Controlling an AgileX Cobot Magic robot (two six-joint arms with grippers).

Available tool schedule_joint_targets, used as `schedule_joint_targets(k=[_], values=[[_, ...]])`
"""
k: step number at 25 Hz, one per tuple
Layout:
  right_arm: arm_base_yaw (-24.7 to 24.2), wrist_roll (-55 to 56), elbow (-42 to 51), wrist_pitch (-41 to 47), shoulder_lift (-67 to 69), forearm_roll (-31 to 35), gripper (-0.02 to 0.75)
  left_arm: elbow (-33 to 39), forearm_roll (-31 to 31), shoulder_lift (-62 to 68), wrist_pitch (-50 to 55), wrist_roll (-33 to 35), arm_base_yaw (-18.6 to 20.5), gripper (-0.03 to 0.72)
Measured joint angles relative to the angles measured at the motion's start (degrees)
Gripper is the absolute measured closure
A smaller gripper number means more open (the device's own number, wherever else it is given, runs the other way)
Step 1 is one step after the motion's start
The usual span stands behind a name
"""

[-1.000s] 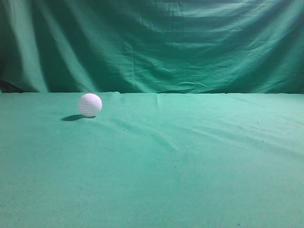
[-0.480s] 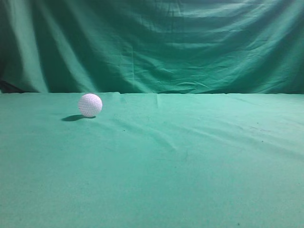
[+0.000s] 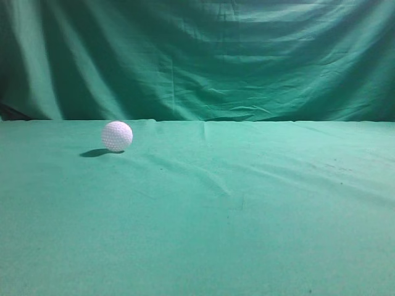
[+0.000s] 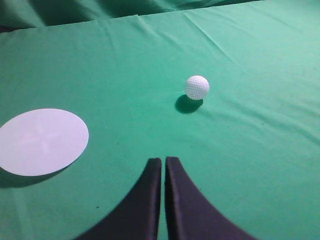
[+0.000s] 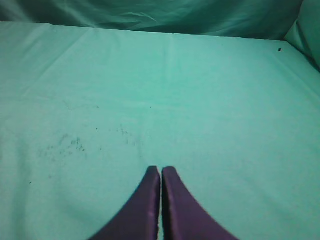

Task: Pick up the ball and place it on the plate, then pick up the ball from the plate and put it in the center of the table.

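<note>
1. On my left wrist view the left gripper (image 4: pixel 163 161) has its jaws pressed together, holding nothing, and it hangs above the bench (image 4: pixel 260 165).
2. My right gripper (image 5: pixel 161 170) is the same: jaws together, nothing between them, only bare green cloth under it.
3. Ahead of the left gripper and a little to the right, well apart from it, the ball (image 4: pixel 197 87) rests on the cloth.
4. In the exterior view the ball (image 3: pixel 116 135) lies near the far edge of the bench, toward the left corner.
5. The plate (image 4: pixel 41 141) lies flat to the left of the left gripper, apart from the ball.
</note>
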Motion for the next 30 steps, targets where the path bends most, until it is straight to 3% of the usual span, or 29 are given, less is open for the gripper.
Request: schedule_joint_targets(k=[14, 23, 27, 30], values=[[0.0, 0.0, 0.02, 0.0, 0.0, 0.0, 0.738, 0.0, 0.0, -0.42, 0.0, 0.0, 0.0, 0.688], [0.0, 0.0, 0.02, 0.03, 0.0, 0.0, 0.738, 4.19, 2.12, -12.11, -0.65, 0.0, 0.0, 0.688], [0.0, 0.0, 0.02, 0.13, 0.0, 0.0, 0.738, 8.78, 4.22, -12.23, -3.81, -2.66, 0.0, 0.688], [0.0, 0.15, 0.02, 0.13, 0.0, 0.0, 0.738, 9.14, 9.28, -12.23, -6.68, -7.54, 0.0, 0.688]])
